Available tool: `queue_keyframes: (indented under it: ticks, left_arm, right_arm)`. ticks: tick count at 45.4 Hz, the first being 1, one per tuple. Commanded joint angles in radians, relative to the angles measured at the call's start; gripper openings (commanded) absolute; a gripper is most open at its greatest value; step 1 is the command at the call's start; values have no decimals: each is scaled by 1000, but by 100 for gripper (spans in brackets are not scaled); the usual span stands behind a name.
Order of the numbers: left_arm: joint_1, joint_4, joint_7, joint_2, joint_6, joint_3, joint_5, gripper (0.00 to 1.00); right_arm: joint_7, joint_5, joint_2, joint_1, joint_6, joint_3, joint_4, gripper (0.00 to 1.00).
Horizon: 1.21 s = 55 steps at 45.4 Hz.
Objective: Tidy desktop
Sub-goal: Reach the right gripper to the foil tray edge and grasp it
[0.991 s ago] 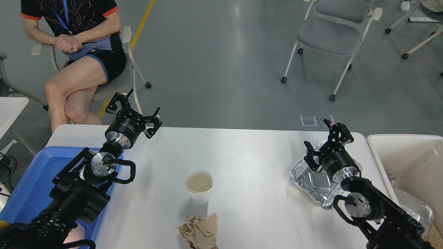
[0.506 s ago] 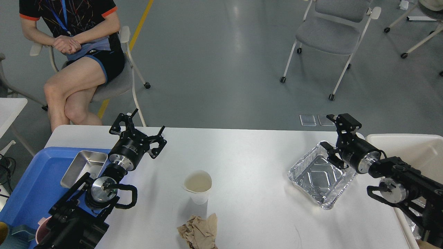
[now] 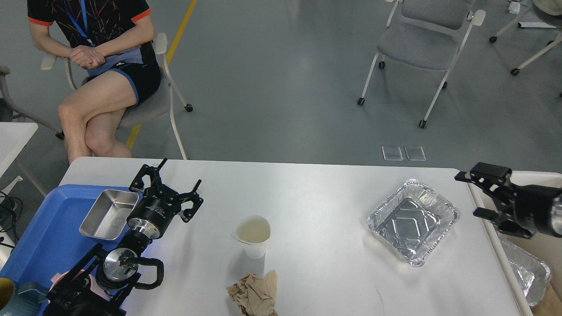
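Observation:
The white desktop (image 3: 316, 193) fills the lower half of the head view. On it stand a white paper cup (image 3: 252, 235) near the middle, a crumpled brown paper napkin (image 3: 253, 293) at the front edge, and an empty foil tray (image 3: 412, 221) at the right. My left gripper (image 3: 166, 186) is open and empty above the desktop's left part, beside a steel tray (image 3: 107, 213). My right gripper (image 3: 479, 194) is open and empty, off the desktop's right edge over the beige bin (image 3: 538, 183).
A blue tray (image 3: 39, 239) at the left holds the steel tray. The beige bin at the right holds another foil tray (image 3: 524, 271). A seated person (image 3: 99, 74) is behind the far left corner, and grey chairs (image 3: 421, 44) stand further back.
My right gripper has moved right, from over the foil tray to beyond the desktop's right edge. My left arm has drawn back toward me, uncovering the steel tray.

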<state>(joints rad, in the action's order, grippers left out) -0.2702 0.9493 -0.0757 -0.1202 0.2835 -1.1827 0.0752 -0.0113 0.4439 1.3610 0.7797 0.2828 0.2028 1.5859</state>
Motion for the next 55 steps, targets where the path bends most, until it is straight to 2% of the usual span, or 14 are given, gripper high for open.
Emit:
queue_keyframes:
  ticks: [1, 8, 16, 31, 37, 44, 55]
  left_arm:
    - [-4, 0, -1, 8, -12, -2, -2, 97]
    - [-4, -1, -1, 16, -20, 1, 0, 97]
    - [3, 0, -1, 10, -29, 1, -2, 97]
    - [6, -1, -1, 1, -40, 3, 0, 97]
    - [6, -3, -1, 1, -46, 5, 0, 97]
    - [6, -12, -1, 1, -47, 9, 2, 97]
    - [6, -14, -2, 1, -67, 14, 3, 97]
  right_arm:
    - [4, 4, 159, -28, 29, 4, 68, 100]
    - [4, 126, 155, -54, 15, 4, 28, 100]
    - [-1, 245, -57, -79, -25, 1, -109, 100]
    - [-12, 234, -229, -71, -19, 3, -110, 100]
    - [-104, 87, -321, -71, -22, 7, -119, 100]
    - [-107, -163, -375, -76, -51, 10, -110, 100]
    - [-110, -281, -476, -76, -128, 40, -116, 100]
